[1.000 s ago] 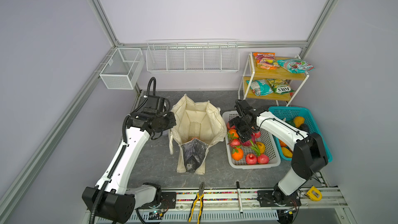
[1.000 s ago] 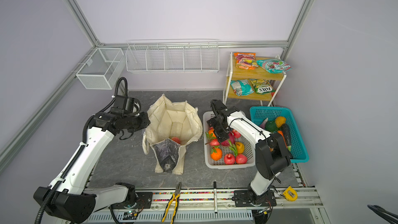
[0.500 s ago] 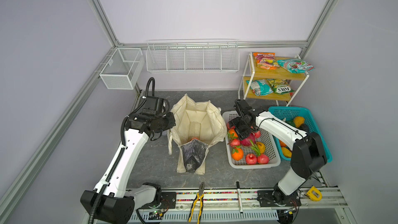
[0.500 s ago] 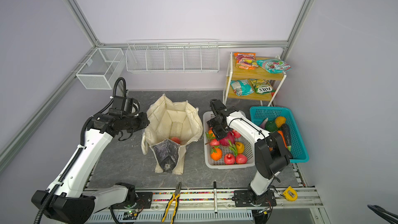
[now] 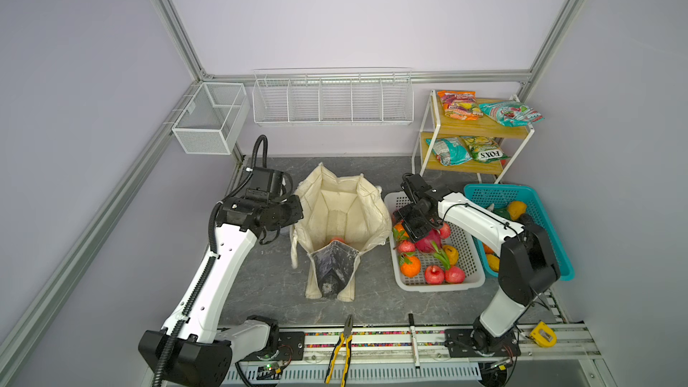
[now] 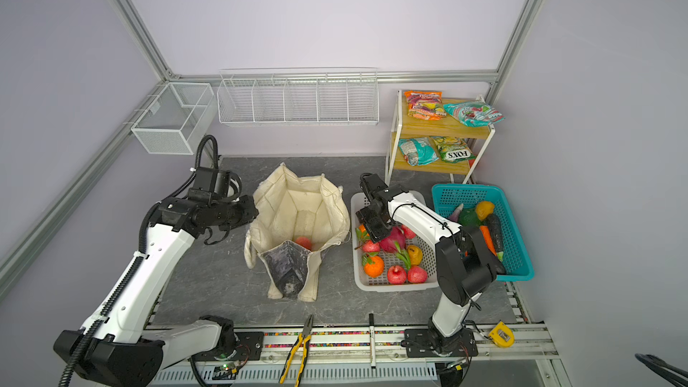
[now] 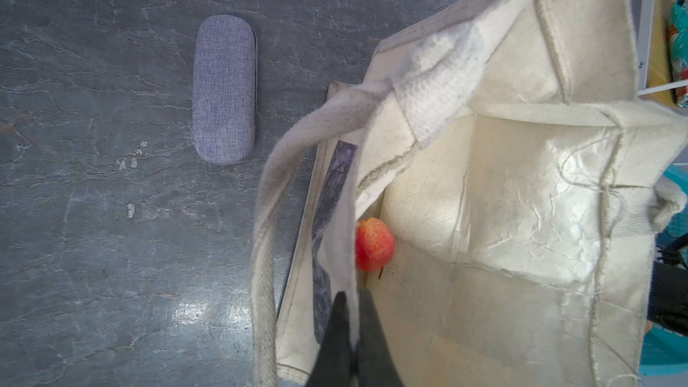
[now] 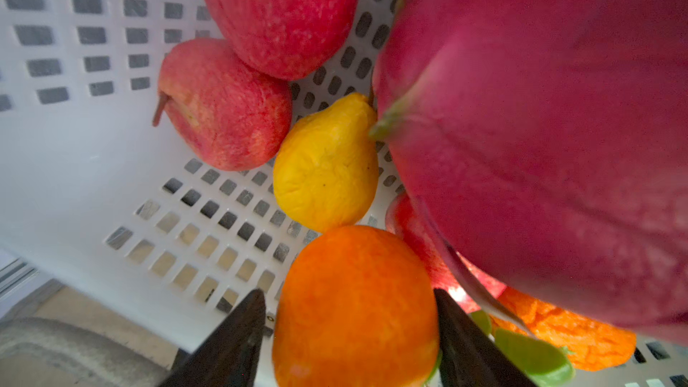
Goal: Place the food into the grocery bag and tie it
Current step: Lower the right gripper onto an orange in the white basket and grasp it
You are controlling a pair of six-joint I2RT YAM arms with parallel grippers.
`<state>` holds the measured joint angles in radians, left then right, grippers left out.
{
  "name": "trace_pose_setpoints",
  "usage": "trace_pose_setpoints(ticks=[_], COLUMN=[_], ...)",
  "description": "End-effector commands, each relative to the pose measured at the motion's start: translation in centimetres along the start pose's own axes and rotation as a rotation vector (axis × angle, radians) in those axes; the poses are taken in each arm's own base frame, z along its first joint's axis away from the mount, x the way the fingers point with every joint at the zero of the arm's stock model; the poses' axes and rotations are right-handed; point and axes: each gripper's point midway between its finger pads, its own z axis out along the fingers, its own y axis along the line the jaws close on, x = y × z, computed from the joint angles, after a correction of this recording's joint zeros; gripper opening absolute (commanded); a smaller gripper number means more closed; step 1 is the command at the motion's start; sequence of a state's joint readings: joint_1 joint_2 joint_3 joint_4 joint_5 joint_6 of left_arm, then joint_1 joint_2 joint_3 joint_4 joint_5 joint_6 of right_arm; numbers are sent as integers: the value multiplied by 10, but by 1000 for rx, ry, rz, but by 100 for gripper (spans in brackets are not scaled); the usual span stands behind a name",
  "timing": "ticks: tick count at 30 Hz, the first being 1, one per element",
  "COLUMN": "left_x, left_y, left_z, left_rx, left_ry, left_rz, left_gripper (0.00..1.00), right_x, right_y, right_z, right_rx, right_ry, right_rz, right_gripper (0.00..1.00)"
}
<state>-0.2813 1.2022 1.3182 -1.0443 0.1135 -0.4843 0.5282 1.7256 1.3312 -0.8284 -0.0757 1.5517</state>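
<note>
**Cream canvas grocery bag with dark grey marbled panels** point(image 5: 372, 210) point(image 6: 298, 214): stands open, mouth up, mid-table on the grey stone-look tabletop point(image 5: 268, 284). Contents: one round red apple point(image 7: 374, 243) on its floor.

**Left gripper** point(image 7: 352, 295): jaws pinched together on the bag's cloth wall at the rim, beside a cream strap handle point(image 7: 268, 217).

**Right gripper** point(image 8: 348, 292): lowered into the white perforated plastic basket point(image 5: 439, 284) just right of the bag. Its fingers point(image 8: 238, 340) straddle a round orange fruit point(image 8: 353, 310), still closing.

**Same basket, other contents:** large magenta dragon fruit point(image 8: 540, 143), yellow pear point(image 8: 324, 165), red fruits point(image 8: 227, 106), a second leafy orange point(image 5: 409, 266).

**Teal plastic basket** point(image 5: 551, 232): right of the white one, holding assorted vegetables point(image 5: 500, 214).

**Glossy snack packets** point(image 5: 458, 106): on the two-tier wooden shelf point(image 5: 480, 128), back right.

**Grey fabric spectacle case** point(image 7: 224, 87): on the tabletop beside the bag.
</note>
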Motion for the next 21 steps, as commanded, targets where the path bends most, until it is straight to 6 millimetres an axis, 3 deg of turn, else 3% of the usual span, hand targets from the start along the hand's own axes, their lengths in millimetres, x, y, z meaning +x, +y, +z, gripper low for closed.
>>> trace_pose_setpoints(ticks=[1,5,15,21], left_x=[-2,-2,-1,0], left_y=[0,0,1,3], left_z=[-3,-3,-2,-1], left_rx=[6,7,3,-6], left_ry=[-22,-20,-17,-10], left_rz=[1,2,-3,-6], left_gripper=[0,0,0,0], right_x=[2,2,1,3], right_y=[-6,-7,-6,2], right_z=[5,5,0,-21], right_rx=[29,33,4,-43], right_ry=[0,0,-9,-26], right_rz=[57,54,44,11], right_gripper=[79,76,46,43])
